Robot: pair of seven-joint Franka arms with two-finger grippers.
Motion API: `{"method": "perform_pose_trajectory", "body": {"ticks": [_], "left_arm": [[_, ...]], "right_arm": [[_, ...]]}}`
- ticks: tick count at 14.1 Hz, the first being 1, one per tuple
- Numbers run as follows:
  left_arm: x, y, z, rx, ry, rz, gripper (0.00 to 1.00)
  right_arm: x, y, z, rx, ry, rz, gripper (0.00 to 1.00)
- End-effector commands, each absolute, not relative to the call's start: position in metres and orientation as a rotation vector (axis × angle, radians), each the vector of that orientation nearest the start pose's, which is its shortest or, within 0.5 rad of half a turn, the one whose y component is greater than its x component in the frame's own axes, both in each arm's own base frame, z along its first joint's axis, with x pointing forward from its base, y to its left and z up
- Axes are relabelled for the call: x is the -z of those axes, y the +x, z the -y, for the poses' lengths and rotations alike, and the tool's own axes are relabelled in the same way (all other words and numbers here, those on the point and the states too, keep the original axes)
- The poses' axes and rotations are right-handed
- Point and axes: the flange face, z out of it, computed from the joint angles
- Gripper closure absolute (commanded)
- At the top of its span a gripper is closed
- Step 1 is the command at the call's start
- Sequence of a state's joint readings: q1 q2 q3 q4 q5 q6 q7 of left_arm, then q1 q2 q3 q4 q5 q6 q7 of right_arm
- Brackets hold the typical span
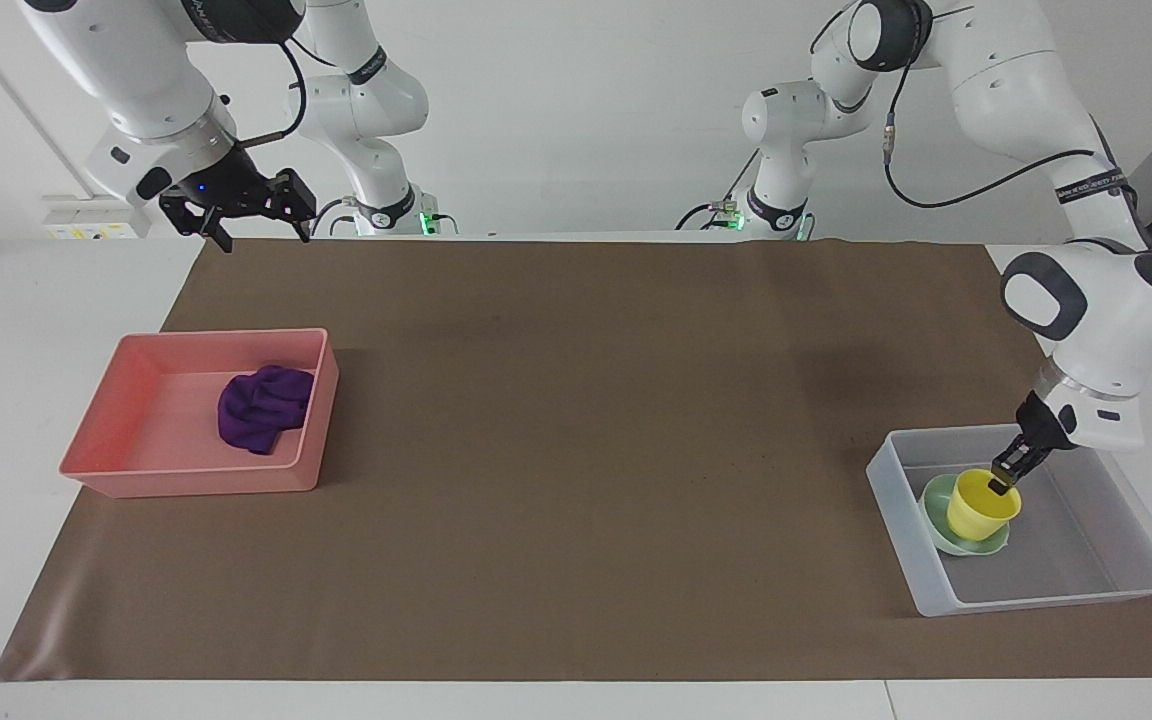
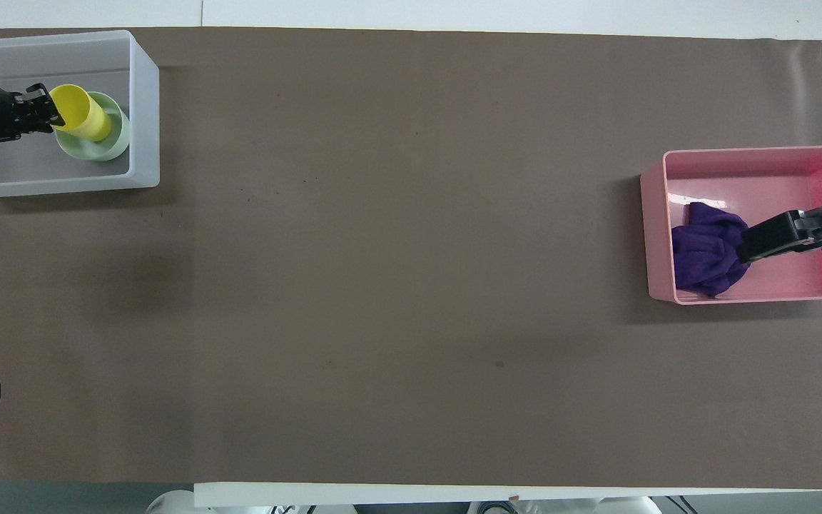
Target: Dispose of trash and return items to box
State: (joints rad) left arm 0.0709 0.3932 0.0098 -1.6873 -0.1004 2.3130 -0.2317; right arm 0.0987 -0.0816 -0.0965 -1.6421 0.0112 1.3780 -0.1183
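Note:
My left gripper (image 1: 1004, 482) is opening at the rim of the yellow cup (image 1: 981, 505) and is releasing it upright, low inside the translucent box (image 1: 894, 535). The cup stands in or just over the mint-green bowl (image 1: 939, 532); I cannot tell whether they touch. In the overhead view the left gripper (image 2: 51, 114), the cup (image 2: 83, 121), the bowl (image 2: 117, 139) and the box (image 2: 144, 107) show the same. The purple rag (image 1: 261, 405) lies in the pink tray (image 1: 186, 480). My right gripper (image 1: 261, 235) waits open and raised, over the tray in the overhead view (image 2: 746, 251).
The brown mat (image 1: 576, 450) covers the table between the two trays. The pink tray (image 2: 739, 153) with the rag (image 2: 703, 257) sits at the right arm's end, the box at the left arm's end.

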Motion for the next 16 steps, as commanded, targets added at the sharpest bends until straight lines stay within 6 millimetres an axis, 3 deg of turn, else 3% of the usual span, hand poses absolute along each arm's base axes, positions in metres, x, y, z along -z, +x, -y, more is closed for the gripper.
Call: {"method": "perform_pose_trajectory", "body": {"ticks": [1,4,5,6,9,10,12,16], "left_arm": [[-0.436,0.675,-0.054,0.321,-3.161,0.529,0.0],[-0.503,0.638,-0.035,0.215,-3.117,0.396,0.0],[-0.521,0.624,-0.016,0.174,-3.123,0.35,0.0],[-0.536,0.606,0.002,0.124,-3.128,0.307,0.0],[-0.579,0.545,0.016,0.016,-3.125,0.231,0.0],[-0.591,0.529,0.035,0.049,-3.134,0.098,0.0],[-0.618,0.539,0.04,0.116,-3.135,0.008,0.0],[-0.63,0.542,0.041,0.017,-3.139,-0.062,0.0]], "right_arm": [[-0.62,0.501,0.001,-0.285,-3.086,0.215,0.0],[-0.62,0.501,0.001,-0.285,-3.086,0.215,0.0],[-0.62,0.501,0.001,-0.285,-3.086,0.215,0.0],[-0.62,0.501,0.001,-0.285,-3.086,0.215,0.0],[-0.62,0.501,0.001,-0.285,-3.086,0.215,0.0],[-0.62,0.501,0.001,-0.285,-3.086,0.215,0.0],[-0.62,0.501,0.001,-0.285,-3.086,0.215,0.0],[-0.62,0.501,0.001,-0.285,-3.086,0.215,0.0]]}}
